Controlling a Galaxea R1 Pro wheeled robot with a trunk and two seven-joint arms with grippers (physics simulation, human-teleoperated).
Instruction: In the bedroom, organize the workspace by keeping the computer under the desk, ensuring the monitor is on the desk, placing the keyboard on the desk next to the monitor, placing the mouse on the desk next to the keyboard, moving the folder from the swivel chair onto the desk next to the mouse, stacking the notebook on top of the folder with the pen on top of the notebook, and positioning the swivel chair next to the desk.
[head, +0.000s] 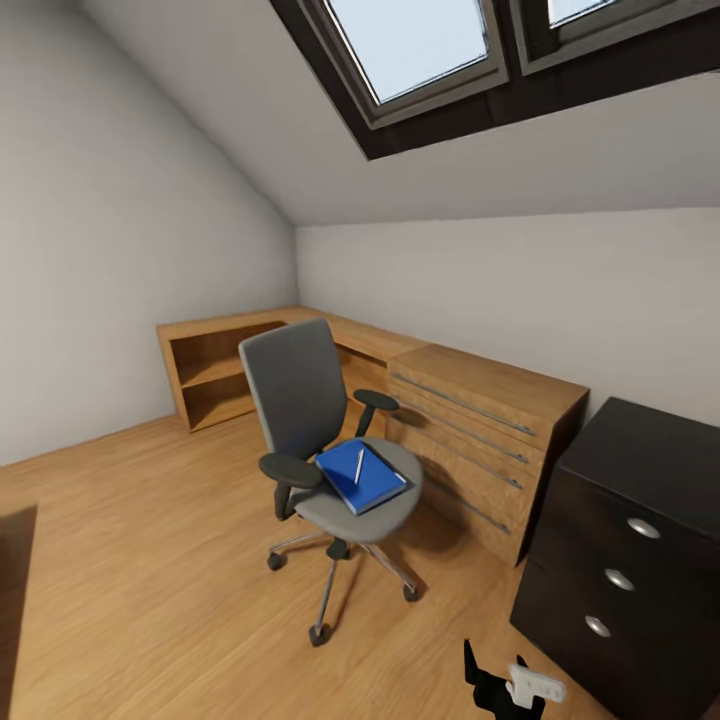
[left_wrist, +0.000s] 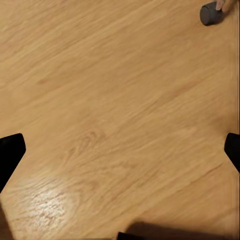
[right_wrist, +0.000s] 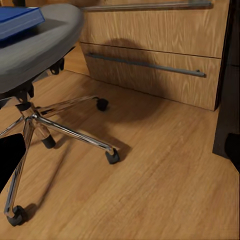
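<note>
An attic bedroom: sloped ceiling, skylight (head: 420, 50), wood floor (head: 150, 560), swivel chair (head: 325, 450)

Both grippers' fingers (left_wrist: 11, 152) (right_wrist: 10, 155) spread wide, holding nothing.

No text, label, brand, number or sign can be read anywhere in these pictures.
</note>
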